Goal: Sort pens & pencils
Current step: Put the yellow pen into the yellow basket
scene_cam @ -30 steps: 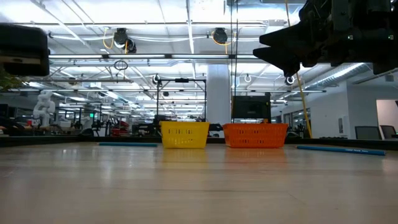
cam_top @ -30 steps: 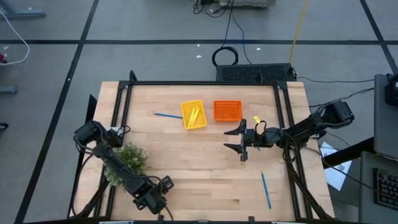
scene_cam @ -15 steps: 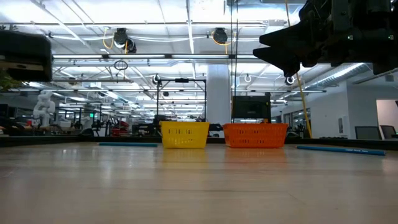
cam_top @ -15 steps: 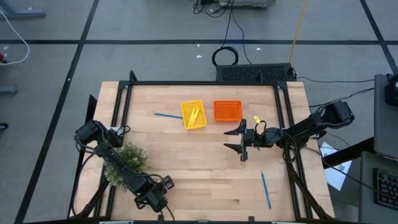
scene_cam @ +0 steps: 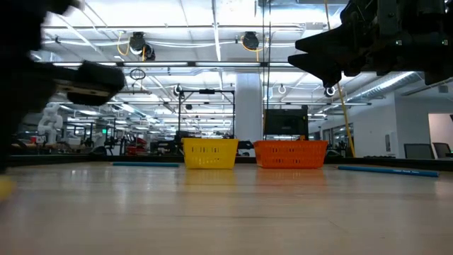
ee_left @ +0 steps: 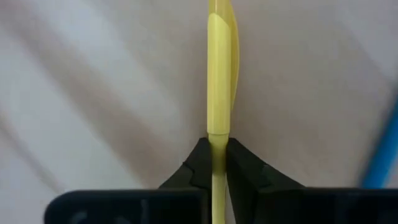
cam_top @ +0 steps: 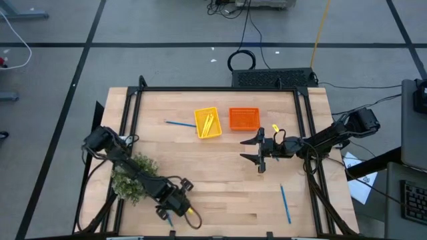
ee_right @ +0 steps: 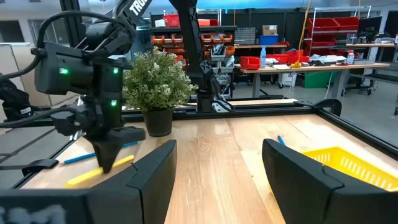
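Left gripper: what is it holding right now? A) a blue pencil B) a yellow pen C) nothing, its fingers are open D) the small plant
B. In the left wrist view the left gripper has its fingers closed on a yellow pen, and the right wrist view shows the same pen pinched at that gripper's tip, low over the table.

1. Left gripper [ee_left: 217, 163]: both dark fingers [ee_left: 194, 168] closed in a V, pinching a yellow pen [ee_left: 217, 81] between the tips.
2. Pen runs straight away from the gripper, in line with the fingers; its far end leaves the frame.
3. Behind it: pale counter [ee_left: 93, 93], blurred into diagonal streaks.
4. A blue pencil [ee_left: 380, 163] shows as a blurred strip at the frame edge, apart from the pen, not touching the gripper.
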Controlling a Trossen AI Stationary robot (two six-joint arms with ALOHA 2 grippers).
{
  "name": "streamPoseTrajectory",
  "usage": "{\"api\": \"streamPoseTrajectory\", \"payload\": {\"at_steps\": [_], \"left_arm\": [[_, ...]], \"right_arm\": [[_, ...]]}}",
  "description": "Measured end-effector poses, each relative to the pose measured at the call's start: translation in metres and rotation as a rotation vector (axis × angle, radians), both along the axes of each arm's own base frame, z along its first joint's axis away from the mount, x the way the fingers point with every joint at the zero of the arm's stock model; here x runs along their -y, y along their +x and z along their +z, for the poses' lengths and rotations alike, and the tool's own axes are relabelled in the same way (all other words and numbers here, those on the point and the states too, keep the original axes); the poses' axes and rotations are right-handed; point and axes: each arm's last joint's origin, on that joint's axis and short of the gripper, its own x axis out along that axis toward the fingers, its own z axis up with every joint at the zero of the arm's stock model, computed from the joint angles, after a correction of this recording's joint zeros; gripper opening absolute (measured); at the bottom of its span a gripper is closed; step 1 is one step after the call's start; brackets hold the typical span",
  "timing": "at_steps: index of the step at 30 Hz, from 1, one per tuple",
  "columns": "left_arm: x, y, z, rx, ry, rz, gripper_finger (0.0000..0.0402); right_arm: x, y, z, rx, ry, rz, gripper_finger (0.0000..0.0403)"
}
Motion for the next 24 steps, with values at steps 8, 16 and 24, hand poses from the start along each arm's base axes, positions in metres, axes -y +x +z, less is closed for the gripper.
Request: {"api": "streamPoseTrajectory", "payload": {"at_steps": [8, 16, 24], "left_arm": [[-0.032, 0.017, 0.018, 0.031, -0.052, 0.201, 0.0021], [-0.092, 0.026, 0.084, 0.325, 0.011, 0.352, 0.0021], [-0.153, 0.028, 0.120, 0.798, -0.161, 0.453, 0.0021]], "right_arm": [[0.000, 0.000, 0.000, 0.000, 0.000, 0.000, 0.0226], [0.000, 0.000, 0.000, 0.000, 0.000, 0.000, 0.0226], [0.000, 0.000, -0.001, -0.006, -0.001, 0.000, 0.0226]]}}
